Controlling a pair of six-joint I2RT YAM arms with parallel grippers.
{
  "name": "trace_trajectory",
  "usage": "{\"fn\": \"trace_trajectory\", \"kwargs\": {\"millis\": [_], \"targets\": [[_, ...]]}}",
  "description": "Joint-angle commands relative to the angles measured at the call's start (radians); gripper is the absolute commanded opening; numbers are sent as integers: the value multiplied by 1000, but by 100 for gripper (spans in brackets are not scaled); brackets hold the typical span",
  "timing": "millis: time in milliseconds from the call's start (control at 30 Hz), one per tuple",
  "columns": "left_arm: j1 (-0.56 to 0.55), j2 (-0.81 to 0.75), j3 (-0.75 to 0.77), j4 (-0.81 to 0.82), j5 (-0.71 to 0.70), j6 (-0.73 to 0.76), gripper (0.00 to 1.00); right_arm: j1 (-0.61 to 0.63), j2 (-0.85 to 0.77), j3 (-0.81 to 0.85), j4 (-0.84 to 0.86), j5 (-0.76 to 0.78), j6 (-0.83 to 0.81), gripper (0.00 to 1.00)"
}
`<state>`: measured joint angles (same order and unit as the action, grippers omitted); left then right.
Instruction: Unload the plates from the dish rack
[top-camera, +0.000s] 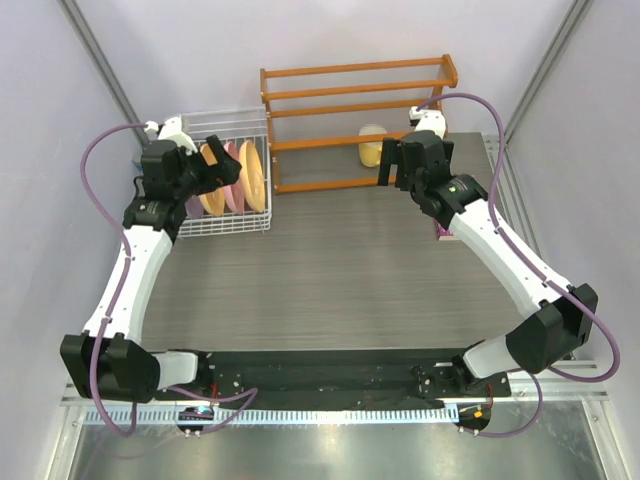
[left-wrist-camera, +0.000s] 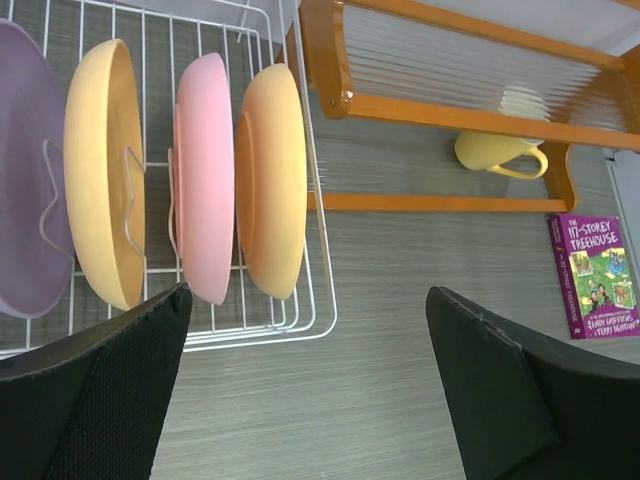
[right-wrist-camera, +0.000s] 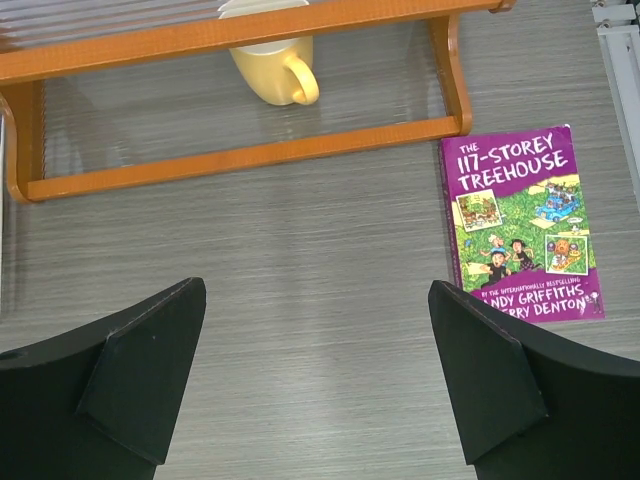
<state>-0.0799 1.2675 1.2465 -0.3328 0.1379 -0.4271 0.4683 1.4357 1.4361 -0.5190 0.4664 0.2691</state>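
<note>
Fingers (left-wrist-camera: 110, 390) of the left end effector (left-wrist-camera: 308, 310) gape wide, empty, near the dish rack (left-wrist-camera: 318, 230), where lavender plate (left-wrist-camera: 25, 170), yellow plate (left-wrist-camera: 100, 170), pink plate (left-wrist-camera: 205, 170) and orange-yellow plate (left-wrist-camera: 272, 180) stand on edge. The right end effector (right-wrist-camera: 315, 300) gapes empty above the counter (right-wrist-camera: 300, 250), near a book (right-wrist-camera: 520, 220).

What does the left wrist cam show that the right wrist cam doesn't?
Only left wrist: the dish rack with four plates standing on edge in it, namely the lavender plate, yellow plate, pink plate and second yellow plate. It also shows the left gripper, open and empty.
Only right wrist: the right gripper, open and empty.
Both: the yellow mug at the orange shelf, and the purple book lying flat on the table.
</note>
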Motion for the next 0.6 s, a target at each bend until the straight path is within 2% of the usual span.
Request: {"fn": "trace_trajectory", "kwargs": {"millis": [0, 167, 400, 567], "targets": [[-35, -33, 10, 53, -21, 39, 99, -2, -8, 3, 17, -12, 1, 100], [-125, 9, 50, 49, -49, 138, 100, 0, 11, 1, 16, -9, -8, 100], [-238, 118, 169, -8, -392, 234, 100, 0, 26, -5, 16, 23, -14, 100], [-254, 181, 202, -8, -465, 241, 100, -2, 34, -14, 17, 43, -19, 100]]}}
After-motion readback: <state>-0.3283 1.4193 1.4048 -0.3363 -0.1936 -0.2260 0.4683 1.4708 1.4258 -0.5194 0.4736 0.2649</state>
